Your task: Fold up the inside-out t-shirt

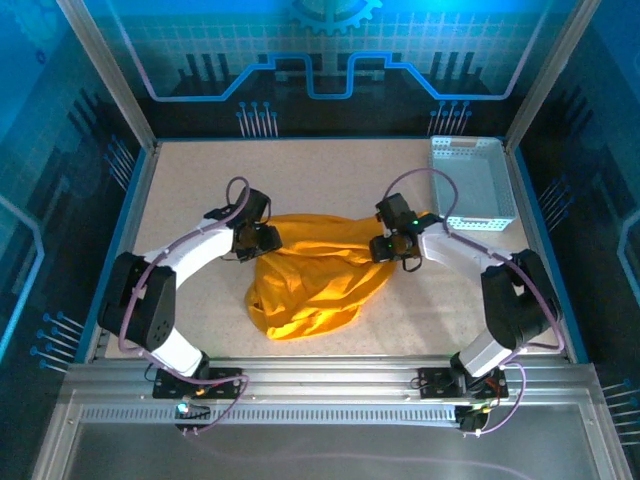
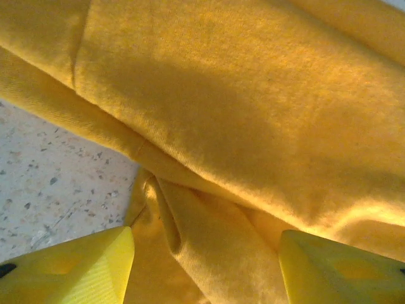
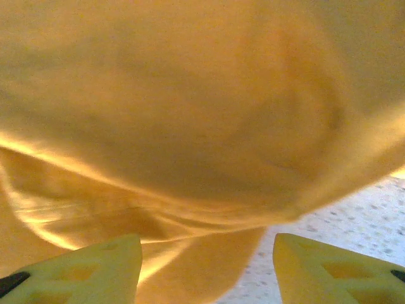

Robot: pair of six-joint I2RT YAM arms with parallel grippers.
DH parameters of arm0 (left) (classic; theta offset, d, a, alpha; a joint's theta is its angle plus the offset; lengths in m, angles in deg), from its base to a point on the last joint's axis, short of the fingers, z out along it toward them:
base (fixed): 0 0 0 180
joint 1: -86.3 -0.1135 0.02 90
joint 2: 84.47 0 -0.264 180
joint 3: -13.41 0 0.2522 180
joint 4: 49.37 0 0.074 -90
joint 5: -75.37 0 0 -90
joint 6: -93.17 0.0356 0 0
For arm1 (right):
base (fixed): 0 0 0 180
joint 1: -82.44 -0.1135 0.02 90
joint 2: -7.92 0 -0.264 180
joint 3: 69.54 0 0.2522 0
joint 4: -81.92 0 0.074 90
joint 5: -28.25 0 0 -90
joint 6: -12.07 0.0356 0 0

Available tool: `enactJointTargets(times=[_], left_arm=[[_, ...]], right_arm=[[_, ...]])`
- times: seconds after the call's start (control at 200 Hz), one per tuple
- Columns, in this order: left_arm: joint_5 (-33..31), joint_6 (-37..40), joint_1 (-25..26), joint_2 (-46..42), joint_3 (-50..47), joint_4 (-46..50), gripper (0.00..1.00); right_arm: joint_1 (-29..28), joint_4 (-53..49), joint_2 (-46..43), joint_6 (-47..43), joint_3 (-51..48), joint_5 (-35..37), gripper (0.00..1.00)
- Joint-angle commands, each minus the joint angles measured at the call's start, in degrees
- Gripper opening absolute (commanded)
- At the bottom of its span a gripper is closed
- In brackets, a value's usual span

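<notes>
Overhead, the crumpled t-shirt point(image 1: 310, 275) lies mid-surface point(image 1: 330, 170) between the left tool point(image 1: 262, 238) and right tool point(image 1: 385, 247), one at each edge. Left wrist: jaws wide, cloth between them unpinched. Right wrist: jaws wide, cloth just ahead

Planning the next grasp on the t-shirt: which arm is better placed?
Probably left: the left gripper is open with a t-shirt fold lying between its fingers. The right gripper is open too, but half over bare table.
</notes>
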Motion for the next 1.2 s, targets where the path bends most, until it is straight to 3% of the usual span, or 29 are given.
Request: enactJointTargets(times=[0.0, 0.195, 0.665, 0.95, 1.12, 1.196], left_arm=[[-1.03, -1.91, -0.80, 2.20, 1.68, -2.38, 0.61], [1.85, -1.84, -3.09, 4.78, 1.59, -8.15, 0.53], [5.15, -0.80, -6.74, 7.61, 4.76, -11.38, 0.52], [6.14, -0.80, -7.27, 10.50, 6.43, -11.66, 0.37], [5.11, -1.24, -7.29, 8.54, 4.63, -11.21, 0.38], [3.65, -1.24, -7.28, 6.10, 2.43, -11.08, 0.44]], right_arm=[[2.21, 1.45, -3.31, 1.80, -1.58, -2.20, 0.57], [4.10, 2.90, -6.61, 1.79, -3.90, -3.42, 0.57], [5.31, 3.21, -8.18, 2.06, -6.56, -3.69, 0.58], [9.33, 4.56, -9.03, 4.19, -7.93, -5.25, 0.62], [11.03, 7.18, -5.85, 5.33, -7.20, -9.51, 0.63], [11.06, 7.99, -3.70, 6.23, -4.93, -10.59, 0.63]])
